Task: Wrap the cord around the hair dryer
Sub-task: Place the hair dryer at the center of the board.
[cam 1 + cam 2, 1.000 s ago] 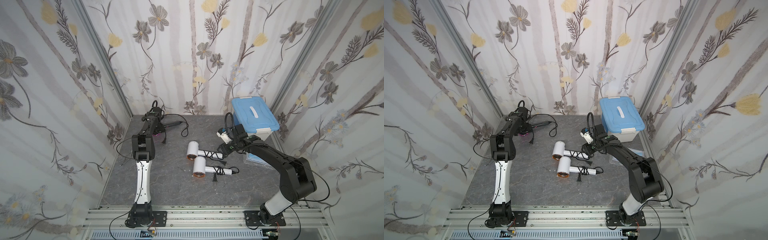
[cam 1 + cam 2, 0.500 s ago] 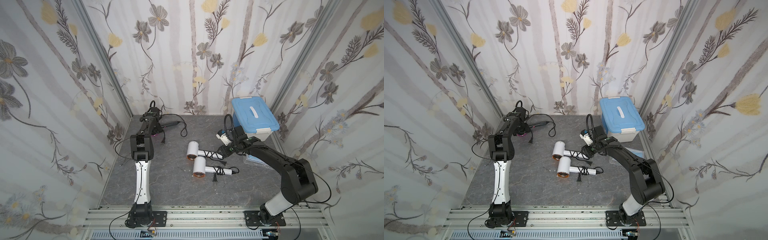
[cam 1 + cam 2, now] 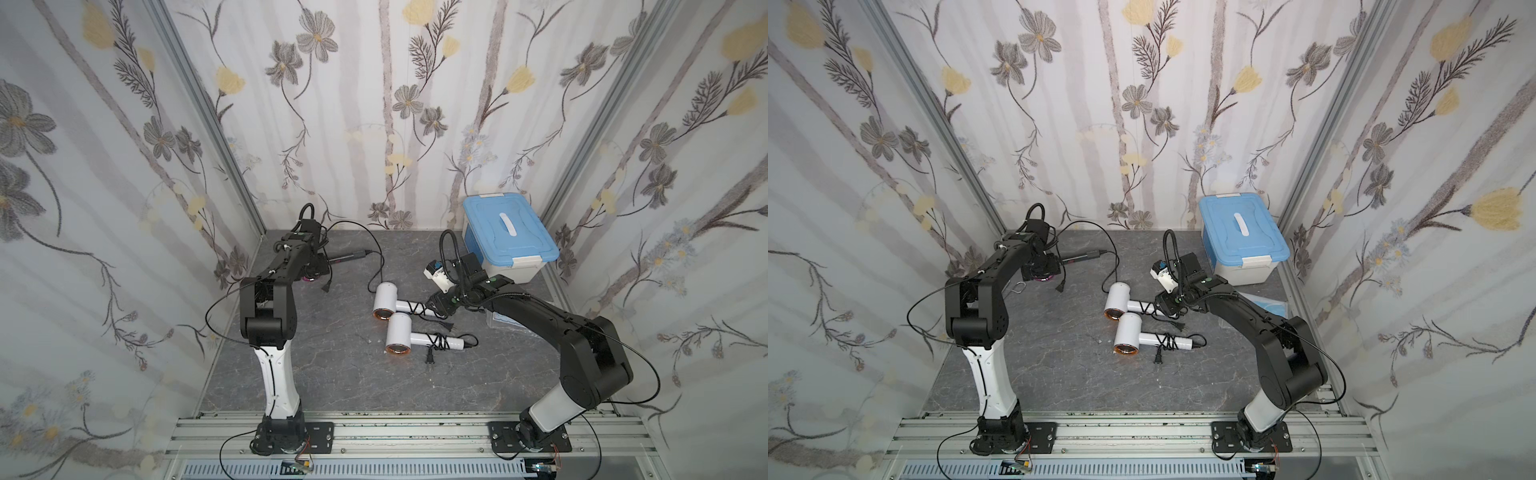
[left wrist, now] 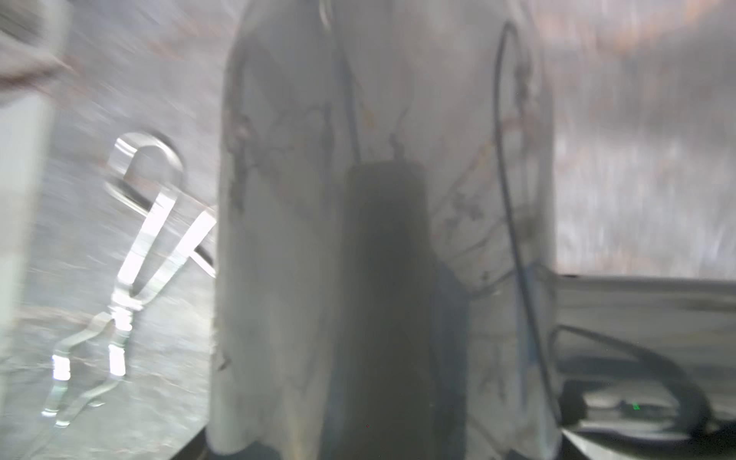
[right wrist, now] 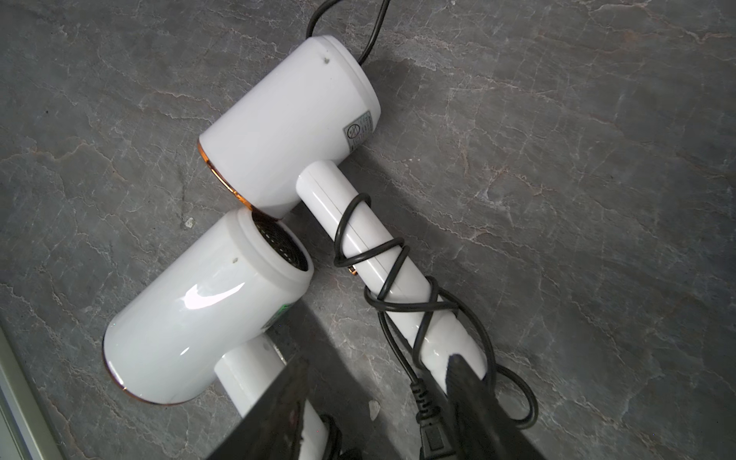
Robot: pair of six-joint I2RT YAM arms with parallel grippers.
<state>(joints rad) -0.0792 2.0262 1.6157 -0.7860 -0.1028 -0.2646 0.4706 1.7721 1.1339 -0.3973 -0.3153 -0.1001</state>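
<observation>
The dark hair dryer (image 3: 347, 257) is lying well apart from the blue-lidded box (image 3: 505, 232), across the table (image 3: 332, 374), its cord (image 3: 380, 266) trailing loose toward the box. The left gripper (image 3: 316, 268) is sitting over its body; I cannot tell whether that claw is clenched. Nearer the box, the right gripper (image 5: 374, 370) is standing released, fingers (image 5: 275, 406) straddling the cord-wound handle end of a white hair dryer (image 5: 290, 119).

Robot lab booth: floral wallpaper panels (image 3: 374, 124) (home-like dressing), aluminium rail (image 3: 415, 432) carrying arm bases (image 3: 291, 434).
</observation>
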